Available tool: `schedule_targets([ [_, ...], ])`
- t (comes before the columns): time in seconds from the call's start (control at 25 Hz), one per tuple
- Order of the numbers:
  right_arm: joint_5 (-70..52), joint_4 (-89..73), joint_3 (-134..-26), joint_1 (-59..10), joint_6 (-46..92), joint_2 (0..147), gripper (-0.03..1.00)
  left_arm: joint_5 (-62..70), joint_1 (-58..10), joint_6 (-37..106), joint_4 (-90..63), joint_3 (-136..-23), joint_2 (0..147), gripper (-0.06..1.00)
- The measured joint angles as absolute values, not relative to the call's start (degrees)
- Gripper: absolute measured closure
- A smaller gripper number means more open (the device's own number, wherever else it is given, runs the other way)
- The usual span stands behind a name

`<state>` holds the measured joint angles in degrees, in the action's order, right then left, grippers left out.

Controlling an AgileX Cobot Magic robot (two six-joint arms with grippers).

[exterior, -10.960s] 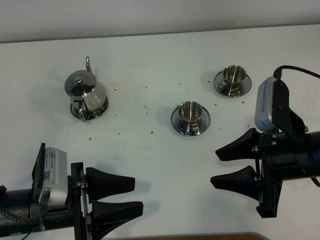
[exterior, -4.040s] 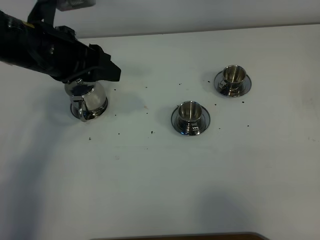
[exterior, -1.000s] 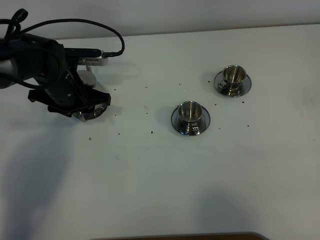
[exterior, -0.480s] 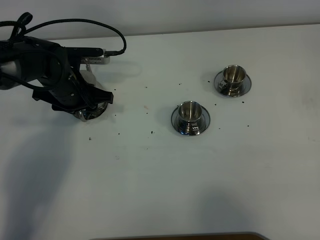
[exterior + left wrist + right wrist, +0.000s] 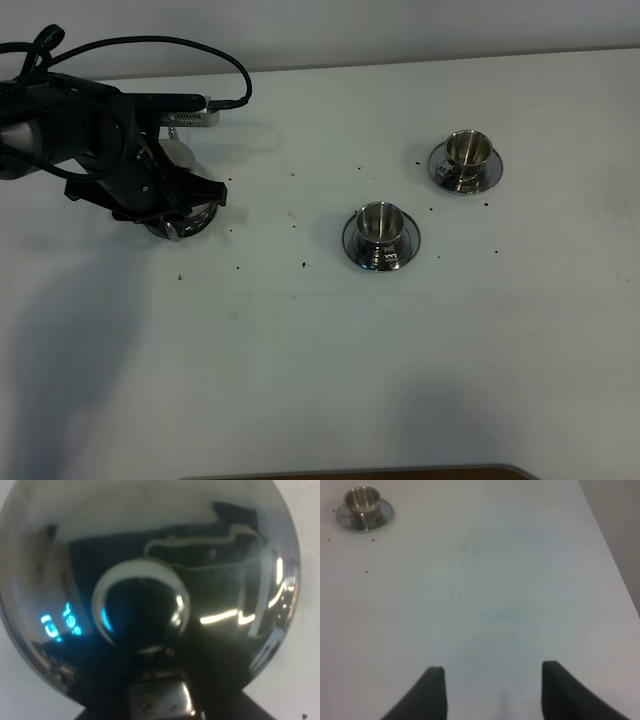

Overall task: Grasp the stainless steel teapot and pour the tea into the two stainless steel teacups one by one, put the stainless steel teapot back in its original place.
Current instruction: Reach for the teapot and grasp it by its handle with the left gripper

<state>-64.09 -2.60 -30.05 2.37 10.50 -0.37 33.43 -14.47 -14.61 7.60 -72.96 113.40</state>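
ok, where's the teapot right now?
In the exterior high view the stainless steel teapot sits at the left of the table, mostly hidden under the left arm, well left of the nearer teacup. Its lid fills the left wrist view.

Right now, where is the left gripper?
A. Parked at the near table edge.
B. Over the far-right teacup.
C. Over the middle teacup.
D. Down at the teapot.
D: the high view shows the left gripper down at the stainless steel teapot, whose domed lid fills the left wrist view; the middle teacup and far teacup stand alone.
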Motion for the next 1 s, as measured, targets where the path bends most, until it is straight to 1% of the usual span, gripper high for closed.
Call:
schedule_targets([
  [0.16, -64.09, -2.6, -30.05, 2.37, 10.5, -0.37, 0.54, 33.3, -14.47, -14.61, 7.55, -72.96, 113.4, 0.69],
  [1.0, -64.09, -2.6, -30.05, 2.37, 10.5, -0.37, 0.54, 33.1, -14.47, -14.61, 7.55, -72.96, 113.4, 0.69],
])
